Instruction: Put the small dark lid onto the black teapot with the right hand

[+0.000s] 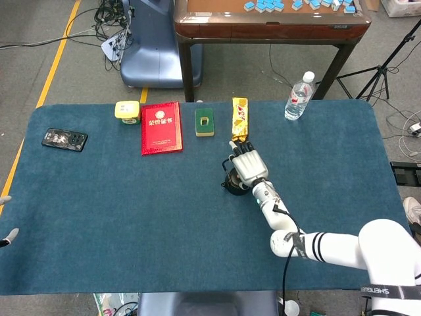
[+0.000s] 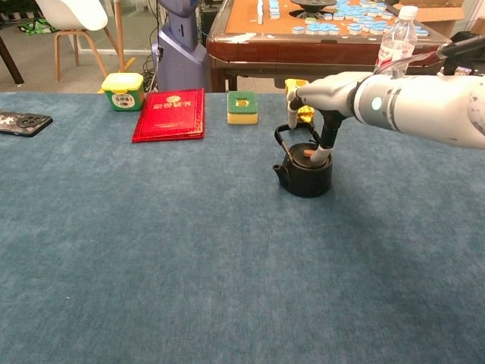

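The black teapot (image 2: 305, 176) stands upright near the table's middle, its handle raised on the far left side. The small dark lid (image 2: 306, 155) with a brown knob lies flat in the teapot's mouth. My right hand (image 2: 327, 94) hovers just above it; the thumb reaches down to the lid's right edge while the other fingers are lifted clear to the left. From the head view my right hand (image 1: 248, 168) covers most of the teapot (image 1: 230, 185). Only the spread fingertips of my left hand (image 1: 6, 233) show at the table's far left edge, holding nothing.
Along the far edge lie a yellow lidded tub (image 2: 123, 90), a red booklet (image 2: 170, 114), a green and yellow sponge, a yellow snack packet (image 1: 240, 118) and a water bottle (image 1: 298, 97). A phone (image 2: 23, 121) lies far left. A wooden table (image 1: 270, 26) stands behind.
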Controlling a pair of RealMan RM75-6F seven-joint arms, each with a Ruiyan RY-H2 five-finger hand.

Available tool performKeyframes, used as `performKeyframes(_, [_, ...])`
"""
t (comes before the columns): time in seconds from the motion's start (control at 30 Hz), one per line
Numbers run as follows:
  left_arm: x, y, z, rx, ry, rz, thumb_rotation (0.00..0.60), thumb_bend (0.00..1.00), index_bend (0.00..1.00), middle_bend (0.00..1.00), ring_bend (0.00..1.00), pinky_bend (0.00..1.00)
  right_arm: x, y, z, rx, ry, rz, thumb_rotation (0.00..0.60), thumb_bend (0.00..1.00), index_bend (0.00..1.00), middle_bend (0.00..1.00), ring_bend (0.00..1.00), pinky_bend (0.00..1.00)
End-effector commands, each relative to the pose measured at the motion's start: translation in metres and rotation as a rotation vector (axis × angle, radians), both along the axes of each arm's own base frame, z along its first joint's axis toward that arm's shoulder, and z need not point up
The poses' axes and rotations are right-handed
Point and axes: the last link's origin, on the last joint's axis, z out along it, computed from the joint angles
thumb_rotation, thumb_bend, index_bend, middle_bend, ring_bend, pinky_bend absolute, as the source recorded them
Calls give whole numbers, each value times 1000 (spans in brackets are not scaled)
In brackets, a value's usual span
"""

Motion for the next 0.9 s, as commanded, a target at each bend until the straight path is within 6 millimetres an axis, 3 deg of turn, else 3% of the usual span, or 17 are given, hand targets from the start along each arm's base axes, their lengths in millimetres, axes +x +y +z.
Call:
performKeyframes(0.03, [1, 0, 0, 1, 1, -1, 600, 258, 199, 0, 0, 0, 0, 2, 9, -16, -32, 1, 600, 207, 269, 0, 0, 0])
performKeyframes(0.33, [11, 5, -1, -8, 10, -2, 600, 258, 199, 0, 0, 0, -19, 27, 62, -81, -121, 9, 600, 207, 269, 0, 0, 0])
performKeyframes(0.9, [55, 12, -22, -93, 17, -72, 600, 259, 199, 0, 0, 0, -125, 140, 172, -331, -207, -48, 600, 207, 269, 0, 0, 0])
